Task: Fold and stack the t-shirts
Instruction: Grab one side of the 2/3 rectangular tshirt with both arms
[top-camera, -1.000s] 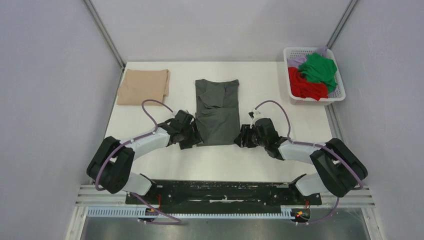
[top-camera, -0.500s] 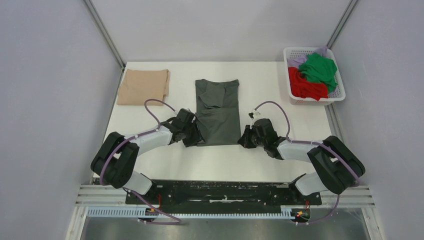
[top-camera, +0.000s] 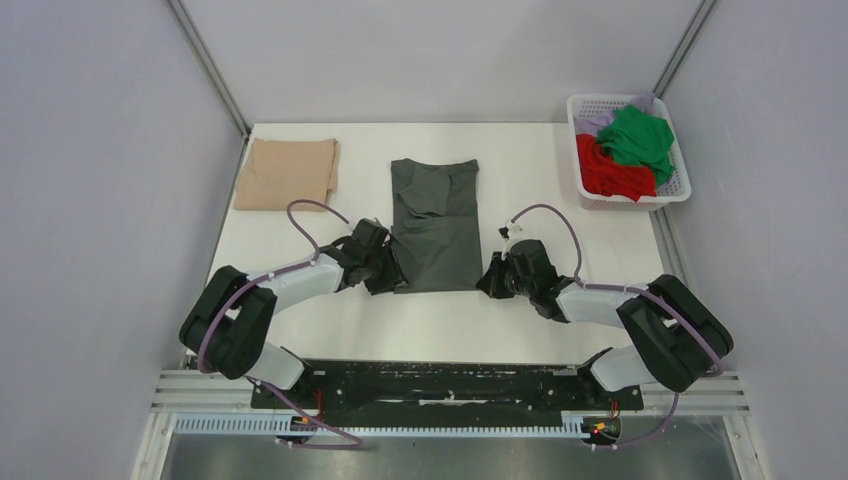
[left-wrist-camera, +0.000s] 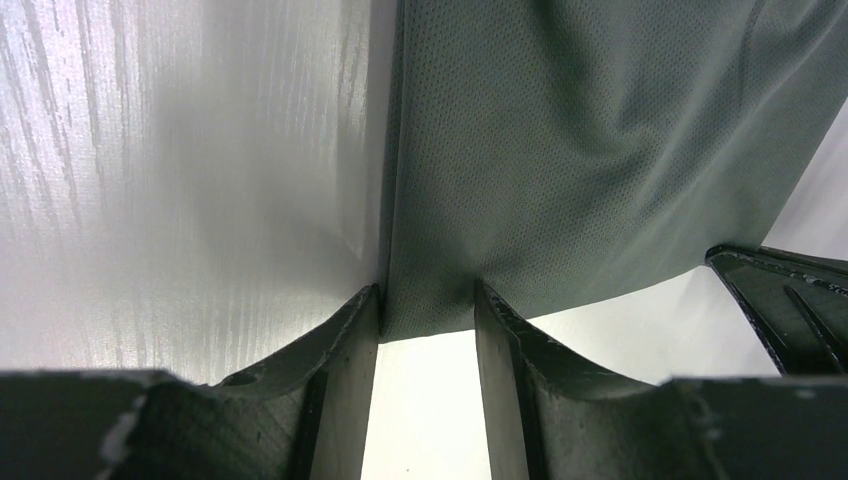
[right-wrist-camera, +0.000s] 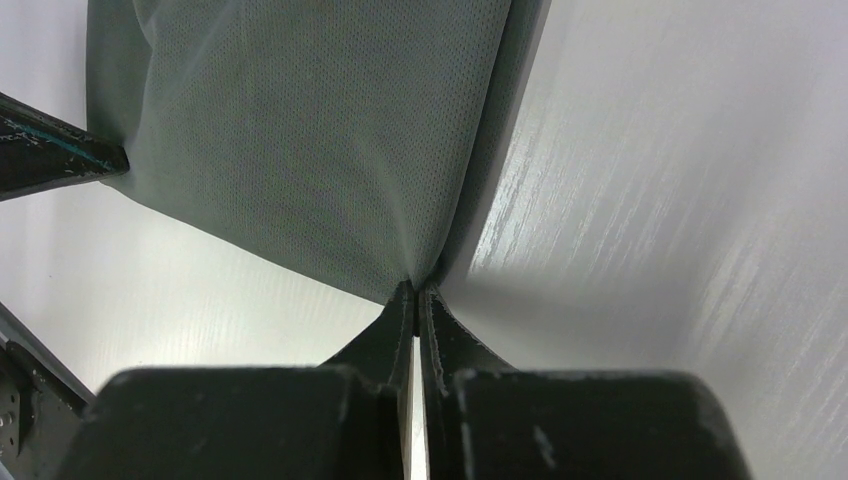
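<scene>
Right end effector has closed, pinching grey t-shirt | wrist view only: left end effector parted

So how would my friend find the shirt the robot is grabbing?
Look at the white table. In its middle lies the dark grey t-shirt, a long folded strip. It's the only dark one: the beige t-shirt lies further left, and the bright shirts fill the basket.

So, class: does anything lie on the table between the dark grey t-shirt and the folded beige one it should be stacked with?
Nothing visible does. Only bare white table separates the dark grey t-shirt from the beige t-shirt. The left gripper sits at the grey shirt's near-left corner, nearer than that gap.
</scene>
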